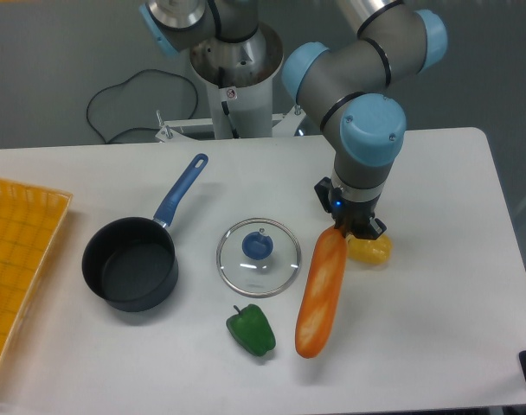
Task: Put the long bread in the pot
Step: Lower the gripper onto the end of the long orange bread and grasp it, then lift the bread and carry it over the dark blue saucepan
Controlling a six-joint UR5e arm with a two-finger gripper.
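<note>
Bread (322, 294) hangs from our hand (345, 226), gripped at its top end; the grasp is done, but the pot (130, 264) sits well off, empty.

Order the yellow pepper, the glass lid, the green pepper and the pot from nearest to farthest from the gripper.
From the gripper:
1. Yellow pepper, just beside it.
2. Glass lid, toward the table's middle.
3. Green pepper, near the front edge.
4. Pot, far across, by the yellow basket.
</note>
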